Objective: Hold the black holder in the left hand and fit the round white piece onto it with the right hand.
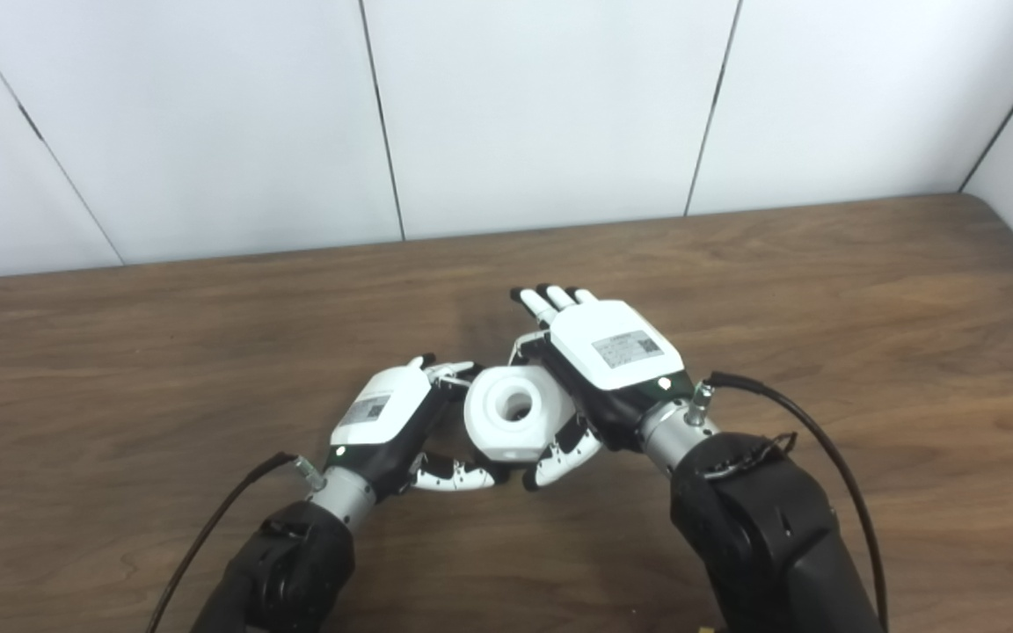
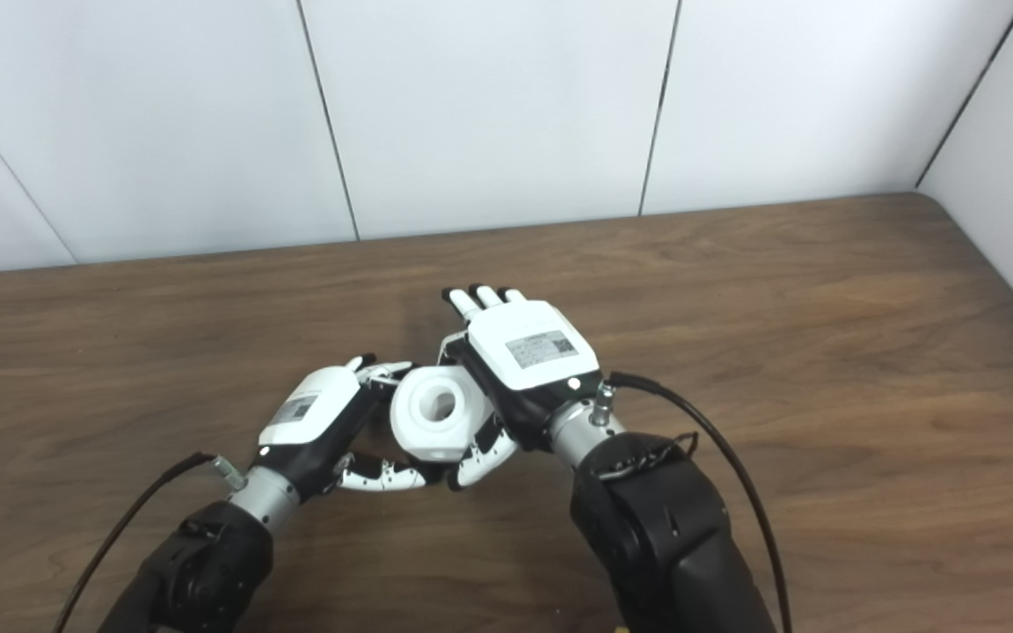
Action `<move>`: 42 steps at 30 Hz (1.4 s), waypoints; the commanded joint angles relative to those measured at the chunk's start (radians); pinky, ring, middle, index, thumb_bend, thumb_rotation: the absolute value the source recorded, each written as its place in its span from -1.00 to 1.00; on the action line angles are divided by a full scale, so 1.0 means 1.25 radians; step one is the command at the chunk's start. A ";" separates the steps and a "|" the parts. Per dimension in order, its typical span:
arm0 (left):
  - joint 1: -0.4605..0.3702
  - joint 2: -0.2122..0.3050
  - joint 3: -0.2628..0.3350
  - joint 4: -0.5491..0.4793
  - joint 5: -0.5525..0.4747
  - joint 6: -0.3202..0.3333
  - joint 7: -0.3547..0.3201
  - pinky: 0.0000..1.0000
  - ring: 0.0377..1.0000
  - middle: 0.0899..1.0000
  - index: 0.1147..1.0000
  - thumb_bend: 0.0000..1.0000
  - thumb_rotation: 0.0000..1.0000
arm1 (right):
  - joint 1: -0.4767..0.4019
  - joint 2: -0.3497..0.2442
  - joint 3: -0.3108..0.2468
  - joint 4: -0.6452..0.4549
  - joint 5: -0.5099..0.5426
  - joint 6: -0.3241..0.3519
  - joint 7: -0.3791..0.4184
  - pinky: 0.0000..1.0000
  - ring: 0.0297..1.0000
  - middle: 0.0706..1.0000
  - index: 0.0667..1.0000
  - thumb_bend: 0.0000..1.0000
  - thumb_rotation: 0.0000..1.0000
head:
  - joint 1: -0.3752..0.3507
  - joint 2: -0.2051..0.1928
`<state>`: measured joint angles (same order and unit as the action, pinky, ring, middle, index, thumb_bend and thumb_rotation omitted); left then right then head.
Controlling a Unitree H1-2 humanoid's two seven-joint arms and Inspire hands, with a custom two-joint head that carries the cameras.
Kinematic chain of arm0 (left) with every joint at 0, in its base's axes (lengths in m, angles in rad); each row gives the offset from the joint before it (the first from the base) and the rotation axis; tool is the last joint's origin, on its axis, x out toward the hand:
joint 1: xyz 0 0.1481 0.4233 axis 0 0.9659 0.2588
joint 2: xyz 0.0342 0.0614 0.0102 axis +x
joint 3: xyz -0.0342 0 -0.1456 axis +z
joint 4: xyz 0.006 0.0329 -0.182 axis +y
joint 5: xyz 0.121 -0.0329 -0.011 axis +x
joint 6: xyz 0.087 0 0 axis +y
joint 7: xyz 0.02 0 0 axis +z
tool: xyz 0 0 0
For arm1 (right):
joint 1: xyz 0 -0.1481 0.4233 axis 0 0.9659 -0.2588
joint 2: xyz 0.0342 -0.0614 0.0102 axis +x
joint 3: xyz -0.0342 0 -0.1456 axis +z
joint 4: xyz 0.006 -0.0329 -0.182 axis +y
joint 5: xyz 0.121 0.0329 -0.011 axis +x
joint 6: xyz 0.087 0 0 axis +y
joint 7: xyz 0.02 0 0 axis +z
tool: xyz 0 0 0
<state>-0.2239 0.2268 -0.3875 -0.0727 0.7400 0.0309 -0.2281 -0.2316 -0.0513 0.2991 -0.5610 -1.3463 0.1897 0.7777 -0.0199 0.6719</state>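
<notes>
We see both hands meeting over the middle of the brown wooden table (image 1: 823, 290), in front of the white panelled wall (image 1: 542, 105).

The round white piece (image 1: 515, 413) sits between them, raised off the tabletop, its central hole facing up toward the cameras. The right hand (image 1: 612, 356) is on its right side — the palm lies against the piece, the thumb (image 1: 564, 457) curls under its lower edge, the index finger bends down to its upper edge, and the other three fingers (image 1: 550, 303) reach out straight beyond it, so we log this hand as grasping the white piece between index finger and thumb.

The left hand (image 1: 388, 413) comes in from the left, back of the hand toward us, fingers curled inward on the far side; its thumb (image 1: 458, 476) stretches along below the white piece, its tip just beside the right thumb. The left fingertips (image 1: 454, 369) are at the upper left edge of the white piece.

The black holder is not distinguishable in either view — dark parts inside the left hand may be holder or palm. We cannot tell what the left fingers are closed on.
</notes>
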 commanded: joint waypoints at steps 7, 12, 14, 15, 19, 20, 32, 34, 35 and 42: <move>-0.017 0.000 -0.005 -0.004 0.007 -0.011 0.007 1.00 0.76 0.73 -0.17 0.03 -0.91 | -0.021 0.006 -0.007 -0.012 0.001 -0.016 -0.009 1.00 1.00 0.99 0.27 0.83 -0.39 | -0.010 -0.006; -0.016 0.003 -0.005 -0.005 0.007 -0.008 0.001 1.00 0.77 0.74 -0.17 0.03 -0.91 | -0.018 0.006 -0.010 -0.011 0.002 -0.013 -0.007 1.00 1.00 1.00 0.32 0.83 -0.36 | -0.015 -0.011; -0.015 0.003 -0.004 -0.006 0.006 -0.008 0.002 1.00 0.78 0.74 -0.17 0.03 -0.91 | -0.018 0.006 -0.014 -0.011 0.006 -0.009 -0.004 1.00 1.00 1.00 0.39 0.86 -0.33 | -0.016 -0.012; -0.015 0.004 -0.003 -0.006 0.005 -0.009 0.003 1.00 0.78 0.73 -0.17 0.03 -0.91 | -0.018 0.007 -0.017 -0.011 0.008 -0.007 -0.002 1.00 1.00 1.00 0.44 0.88 -0.30 | -0.018 -0.011; -0.013 0.005 -0.002 -0.009 0.004 -0.008 0.001 1.00 0.77 0.73 -0.17 0.03 -0.91 | -0.019 0.006 -0.023 -0.011 0.009 -0.006 0.005 1.00 1.00 1.00 0.57 0.93 -0.22 | -0.025 -0.013; -0.013 0.005 -0.002 -0.009 0.005 -0.007 0.000 1.00 0.76 0.73 -0.17 0.03 -0.91 | -0.019 0.005 -0.024 -0.011 0.008 -0.007 0.008 1.00 1.00 1.00 0.59 0.94 -0.20 | -0.025 -0.013; -0.012 0.011 0.006 0.007 -0.010 -0.042 0.022 1.00 0.75 0.70 -0.17 0.03 -0.91 | -0.012 -0.001 -0.036 -0.004 0.010 -0.008 0.007 0.88 1.00 1.00 0.70 0.98 -0.14 | -0.041 -0.013; -0.013 0.012 0.005 0.012 -0.010 -0.047 0.028 1.00 0.74 0.70 -0.17 0.03 -0.91 | -0.013 -0.001 -0.039 -0.003 0.010 -0.006 0.007 0.89 1.00 1.00 0.73 1.00 -0.13 | -0.044 -0.014; -0.013 0.013 0.004 0.012 -0.009 -0.047 0.028 1.00 0.74 0.70 -0.17 0.03 -0.91 | -0.013 -0.002 -0.041 -0.003 0.010 -0.005 0.007 0.93 1.00 1.00 0.75 1.00 -0.13 | -0.044 -0.014; -0.013 0.017 0.008 0.015 -0.021 -0.058 0.033 1.00 0.74 0.70 -0.17 0.03 -0.91 | -0.015 -0.010 -0.054 -0.002 0.008 -0.006 0.005 0.84 1.00 1.00 0.77 1.00 -0.11 | -0.051 -0.012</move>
<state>-0.2225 0.2387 -0.3819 -0.0473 0.7148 -0.0203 -0.2007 -0.2270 -0.0634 0.2402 -0.5478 -1.3371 0.1904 0.8008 -0.0813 0.6565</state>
